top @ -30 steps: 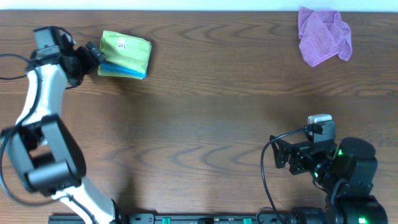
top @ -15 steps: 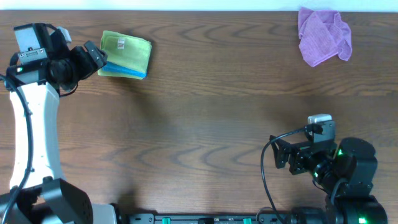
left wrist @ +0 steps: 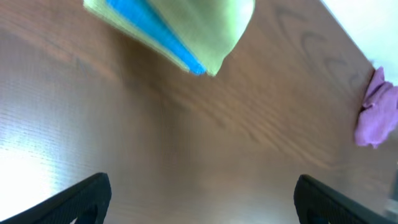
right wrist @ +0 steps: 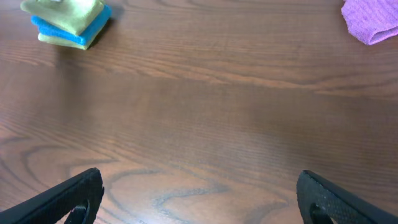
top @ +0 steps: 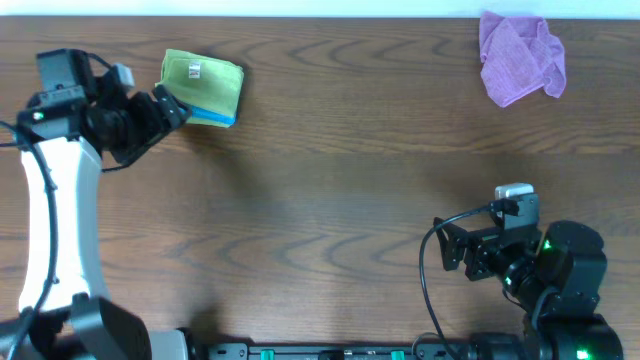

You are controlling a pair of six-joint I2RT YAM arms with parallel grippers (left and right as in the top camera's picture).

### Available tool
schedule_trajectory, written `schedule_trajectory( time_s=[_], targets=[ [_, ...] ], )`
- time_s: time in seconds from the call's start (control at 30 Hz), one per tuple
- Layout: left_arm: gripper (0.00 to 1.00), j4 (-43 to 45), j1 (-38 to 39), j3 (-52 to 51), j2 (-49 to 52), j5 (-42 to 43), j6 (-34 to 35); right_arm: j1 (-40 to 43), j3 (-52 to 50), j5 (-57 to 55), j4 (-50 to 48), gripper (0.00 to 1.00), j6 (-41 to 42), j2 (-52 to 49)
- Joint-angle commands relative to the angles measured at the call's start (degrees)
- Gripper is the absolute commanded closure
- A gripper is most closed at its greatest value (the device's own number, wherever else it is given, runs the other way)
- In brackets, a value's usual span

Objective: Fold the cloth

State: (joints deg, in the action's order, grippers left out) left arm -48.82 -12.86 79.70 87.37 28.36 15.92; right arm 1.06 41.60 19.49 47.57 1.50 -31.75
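A crumpled purple cloth (top: 520, 56) lies at the table's far right; it also shows in the right wrist view (right wrist: 373, 20) and the left wrist view (left wrist: 375, 112). A folded stack of a green cloth over a blue one (top: 204, 87) lies at the far left, seen too in the left wrist view (left wrist: 177, 31) and the right wrist view (right wrist: 67, 22). My left gripper (top: 172, 105) is open and empty, just left of the stack; its fingers show in the left wrist view (left wrist: 200, 198). My right gripper (top: 447, 250) is open and empty near the front right, its fingers in the right wrist view (right wrist: 202, 199).
The wooden table (top: 330, 180) spans the view. A black rail (top: 300, 350) runs along the front edge. The right arm's base and cable (top: 555, 270) sit at the front right.
My left arm has swung back from the folded stack, its gripper shifting slightly down and right. The stack, the purple cloth and the right arm have not moved.
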Motion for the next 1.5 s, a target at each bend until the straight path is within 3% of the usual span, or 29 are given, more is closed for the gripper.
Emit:
schedule_trajectory(
  time_s=[0.0, 0.23, 0.37, 0.53, 0.63, 0.73, 1.0, 1.47],
  targets=[
    [0.05, 6.36, 2.67, -8.26, -7.56, -5.6, -1.6, 0.48, -0.15, -0.15, 0.04, 0.01, 0.59, 0.24],
    [0.05, 35.6, 3.89, -37.86, -29.09, -10.99, -1.62, 0.48, -0.15, -0.13, 0.04, 0.01, 0.59, 0.24],
    [0.05, 41.07, 3.91, -48.89, -40.19, -17.0, -1.84, 0.48, -0.15, -0.13, 0.04, 0.01, 0.59, 0.24],
    [0.05, 40.79, 4.35, -60.39, -58.53, -21.4, -7.54, 0.48, -0.15, -0.15, 0.04, 0.01, 0.59, 0.24],
    [0.05, 37.77, 5.44, -64.89, -67.89, -22.99, -13.64, 0.48, -0.15, -0.13, 0.04, 0.01, 0.59, 0.24],
    [0.05, 32.17, 6.67, -67.76, -74.64, -25.57, -15.5, 0.48, -0.15, -0.13, 0.04, 0.01, 0.59, 0.24],
    [0.05, 22.75, 10.54, -72.26, -81.7, -28.59, -17.68, 0.48, -0.15, -0.13, 0.04, 0.01, 0.59, 0.24],
    [0.05, 22.64, 10.71, -72.28, -87.19, -29.81, -17.66, 0.48, -0.15, -0.15, 0.04, 0.01, 0.59, 0.24]
  ],
)
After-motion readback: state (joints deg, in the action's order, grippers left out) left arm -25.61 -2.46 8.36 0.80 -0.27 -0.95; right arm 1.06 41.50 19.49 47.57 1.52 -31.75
